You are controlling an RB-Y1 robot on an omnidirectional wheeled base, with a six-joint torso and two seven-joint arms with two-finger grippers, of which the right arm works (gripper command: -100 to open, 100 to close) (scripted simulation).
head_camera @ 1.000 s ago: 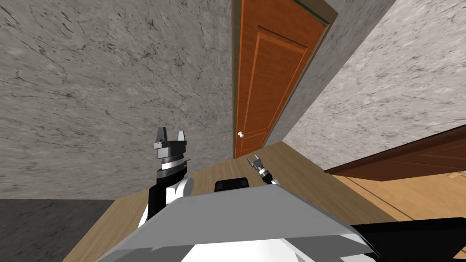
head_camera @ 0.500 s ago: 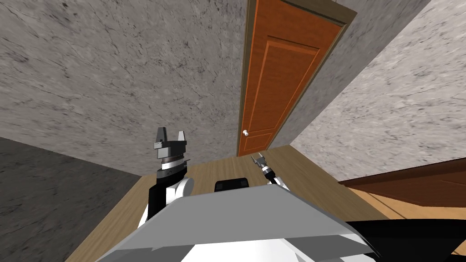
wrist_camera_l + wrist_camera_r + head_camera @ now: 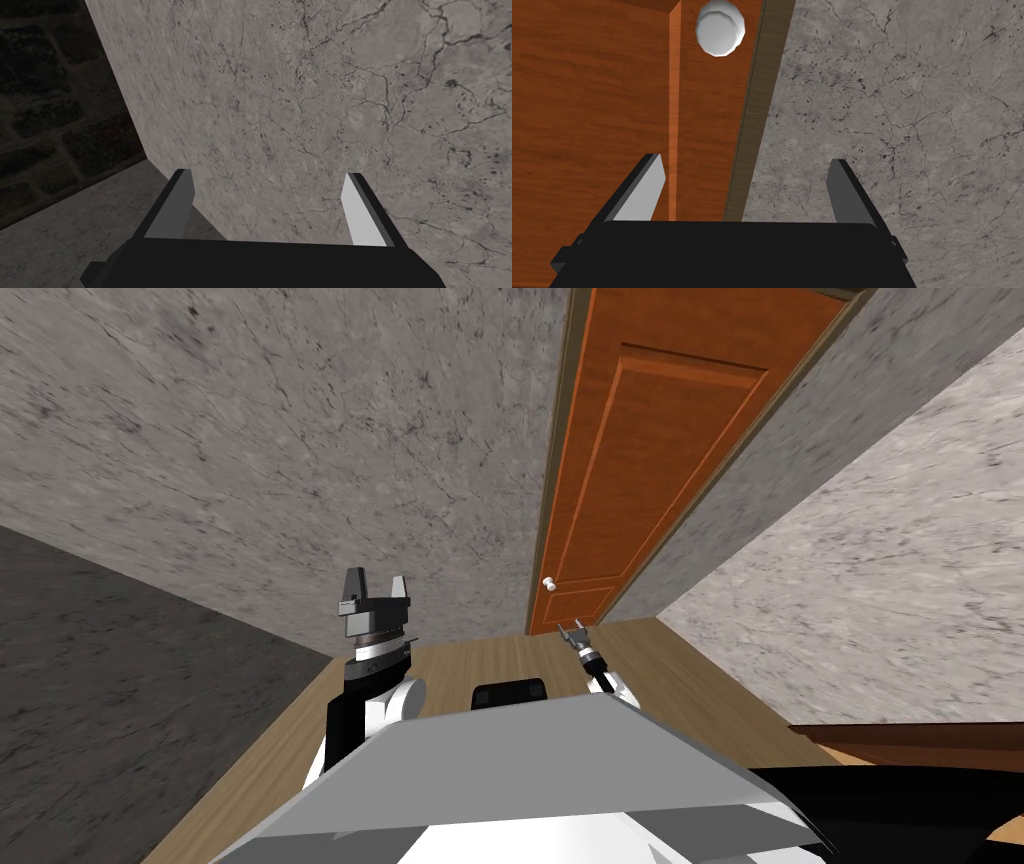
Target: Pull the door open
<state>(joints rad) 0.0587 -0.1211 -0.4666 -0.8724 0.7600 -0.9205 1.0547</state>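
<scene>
1. At the far left stands a dark stone wall (image 3: 90, 708), meeting a pale grey veined wall (image 3: 300, 438) that runs across to the doorway.
2. The left gripper (image 3: 375, 583) is raised in front of that veined wall, left of the door. Its fingers (image 3: 180, 200) stand wide apart with nothing between them.
3. A light wooden floor (image 3: 470, 658) runs from the robot to the foot of the door.
4. A dull brown door frame (image 3: 560, 468) borders the door on the side nearest the veined wall.
5. The white round knob (image 3: 550, 584) sits low on the door, just beside the frame.
6. The orange-brown panelled door (image 3: 650, 468) lies within its frame and looks shut.
7. The right gripper (image 3: 570, 631) hangs near the foot of the door, just below the knob. Its fingers (image 3: 642, 192) are apart and hold nothing. In the right wrist view the knob (image 3: 720, 33) lies ahead of the gap, not touching. One finger lies over the door (image 3: 587, 100) and the frame (image 3: 752, 125) runs between the two.
8. Another grey wall (image 3: 880, 548) slants away right of the door, with a dark brown panel (image 3: 900, 733) low at the right edge.
</scene>
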